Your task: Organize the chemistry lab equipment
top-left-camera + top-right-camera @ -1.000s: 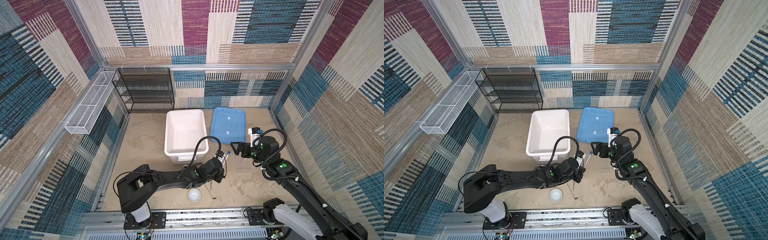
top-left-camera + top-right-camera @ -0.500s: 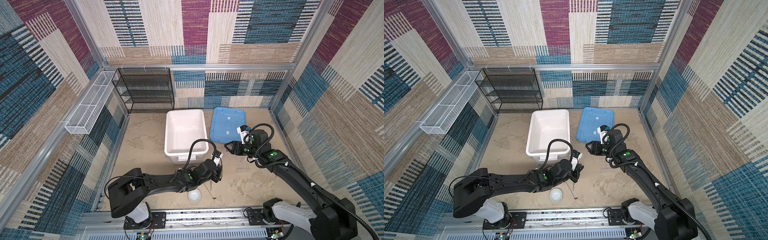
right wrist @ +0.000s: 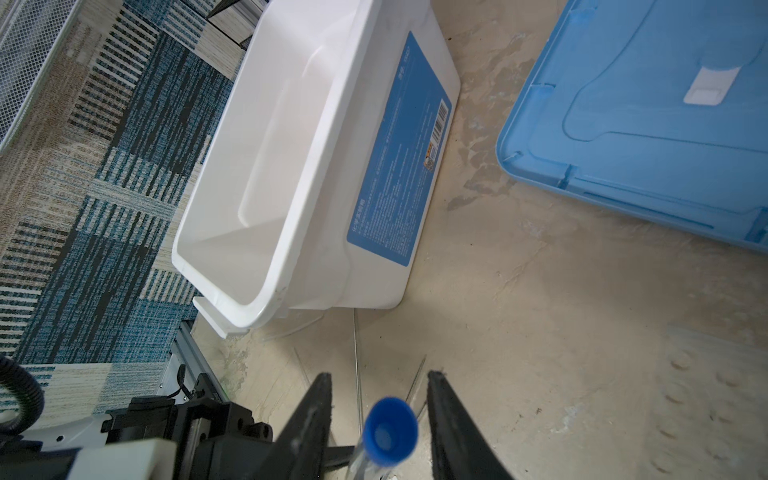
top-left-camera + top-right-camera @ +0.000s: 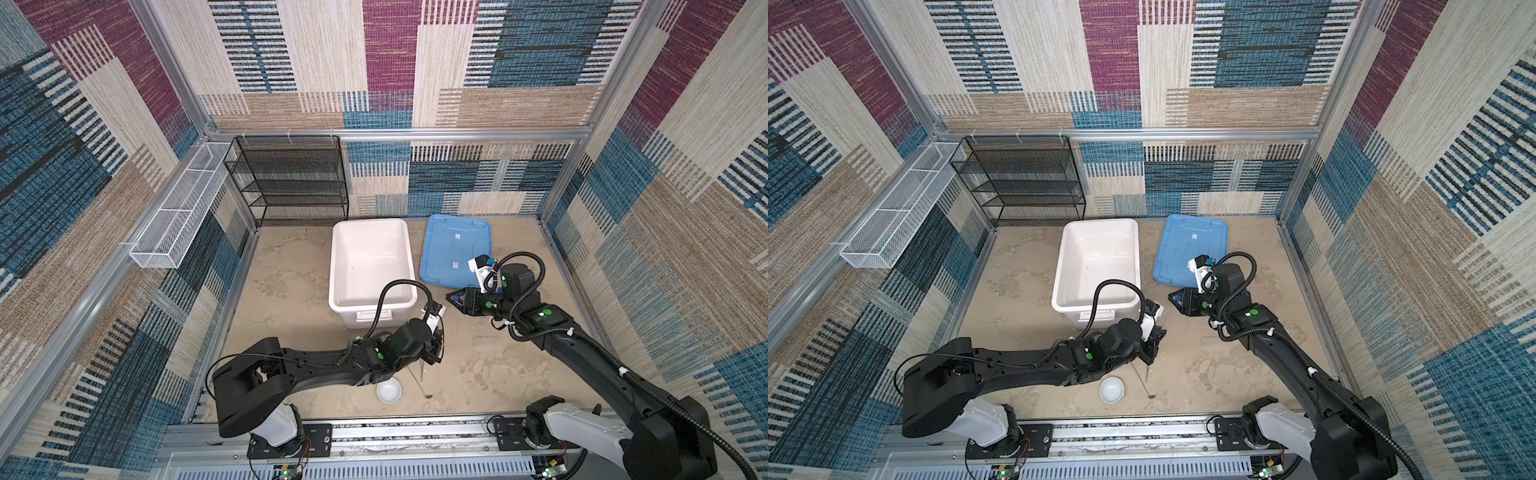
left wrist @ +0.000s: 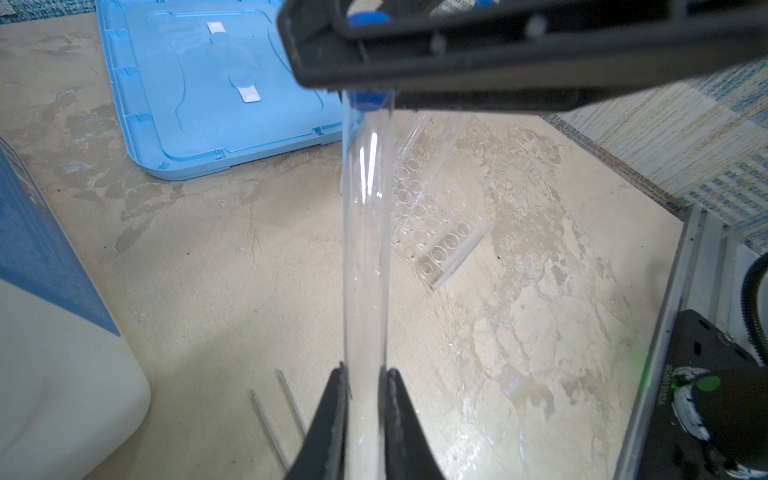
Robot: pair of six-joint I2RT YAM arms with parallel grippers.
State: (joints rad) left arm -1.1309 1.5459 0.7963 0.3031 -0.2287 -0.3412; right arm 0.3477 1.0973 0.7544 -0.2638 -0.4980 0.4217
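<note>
My left gripper [image 5: 363,374] is shut on the lower end of a clear blue-capped test tube [image 5: 365,232] and holds it up above the sandy floor. Its blue cap [image 3: 390,430] sits between the fingers of my right gripper [image 3: 378,376], which is open, with a gap on each side of the cap. In both top views the two grippers meet just right of the tub's front corner, left gripper [image 4: 434,332] and right gripper [image 4: 451,298]. The transparent tube rack [image 5: 436,232] lies flat on the floor beyond the tube. A small white dish [image 4: 389,391] and a thin metal spoon [image 4: 419,381] lie near the front edge.
The big white tub [image 4: 332,266] stands at mid-floor with the flat blue lid [image 4: 455,249] to its right. A black mesh shelf [image 4: 291,178] stands against the back wall and a white wire basket [image 4: 178,212] hangs on the left wall. Thin metal rods [image 5: 270,419] lie under my left gripper.
My right gripper has moved left to the tube's capped end and its jaws have narrowed around the cap. My left arm has drawn slightly back, still holding the tube.
</note>
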